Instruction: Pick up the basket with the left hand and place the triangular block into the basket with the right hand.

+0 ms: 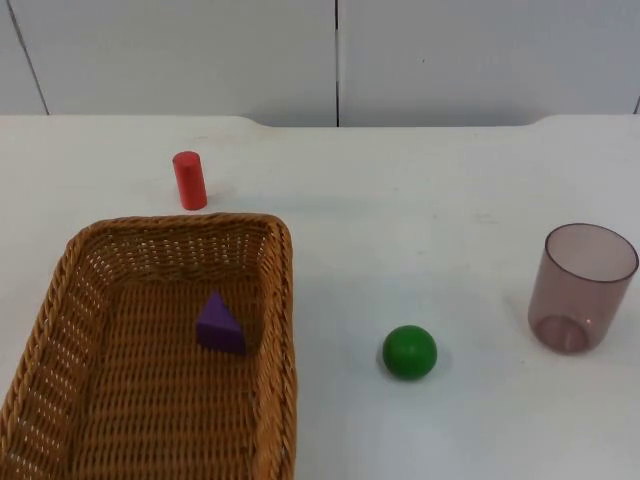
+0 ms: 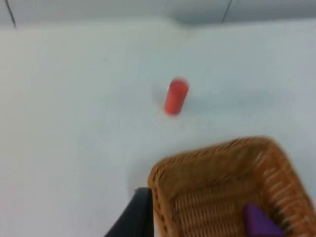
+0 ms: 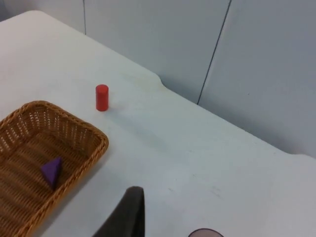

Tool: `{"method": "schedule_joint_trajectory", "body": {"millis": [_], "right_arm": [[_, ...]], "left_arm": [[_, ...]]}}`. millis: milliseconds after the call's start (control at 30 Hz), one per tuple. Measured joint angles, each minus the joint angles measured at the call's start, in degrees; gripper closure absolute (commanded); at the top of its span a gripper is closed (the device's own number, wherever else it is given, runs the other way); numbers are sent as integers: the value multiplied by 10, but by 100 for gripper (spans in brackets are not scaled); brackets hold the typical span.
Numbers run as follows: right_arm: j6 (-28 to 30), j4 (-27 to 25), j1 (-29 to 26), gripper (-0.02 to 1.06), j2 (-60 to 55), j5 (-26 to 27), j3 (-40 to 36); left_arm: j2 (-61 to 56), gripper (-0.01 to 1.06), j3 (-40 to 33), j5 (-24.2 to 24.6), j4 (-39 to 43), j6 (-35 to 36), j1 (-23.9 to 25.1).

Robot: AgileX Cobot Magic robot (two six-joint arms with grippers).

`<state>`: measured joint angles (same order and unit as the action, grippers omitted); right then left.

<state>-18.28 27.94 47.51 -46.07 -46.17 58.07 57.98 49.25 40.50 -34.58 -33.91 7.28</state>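
Note:
The wicker basket stands on the white table at the front left, running past the picture's edge. A purple triangular block lies inside it on the woven floor. In the left wrist view my left gripper sits just outside a corner of the basket's rim, with the block inside. In the right wrist view my right gripper hangs over bare table, well apart from the basket and the block.
A red cylinder stands upright behind the basket. A green ball rests right of the basket. A translucent purple cup stands at the right. The grey partition wall closes the table's far side.

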Motion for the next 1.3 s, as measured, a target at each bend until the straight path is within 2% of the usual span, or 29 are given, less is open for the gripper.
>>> {"method": "schedule_joint_trajectory", "body": {"millis": [233,400,433,533,567,633,700,733,867,933,1067,1300], "right_arm": [[-16,-1,0,-1,78,-4,-46],[-17,-22,0,-1,195,-5,-141],[-17,-22,0,-1,195,-5,-141],[5,-59,0,-1,253,-6,-196],[5,-59,0,-1,253,-6,-196],[47,-101,0,-1,289,-12,-221],[92,-148,0,-1,326,-32,-239],[92,-148,0,-1,326,-32,-239],[124,-197,0,-1,387,-94,-248],[127,-201,0,-1,412,-115,-248],[130,-205,0,-1,457,-169,-248],[138,-207,0,-1,459,-201,-260]], "left_arm": [[-153,5,0,30,2,-1,0],[-248,5,0,80,3,20,0],[-248,5,0,80,3,20,0],[-293,5,0,120,3,40,0],[-293,5,0,120,3,40,0],[-317,5,-5,134,5,46,0],[-340,5,-28,134,4,50,-13],[-340,5,-28,134,4,50,-13],[-390,5,-99,132,15,53,-39],[-405,5,-110,132,24,54,-40],[-488,5,-143,131,101,113,-43],[-571,5,-156,155,213,209,-43]]}}
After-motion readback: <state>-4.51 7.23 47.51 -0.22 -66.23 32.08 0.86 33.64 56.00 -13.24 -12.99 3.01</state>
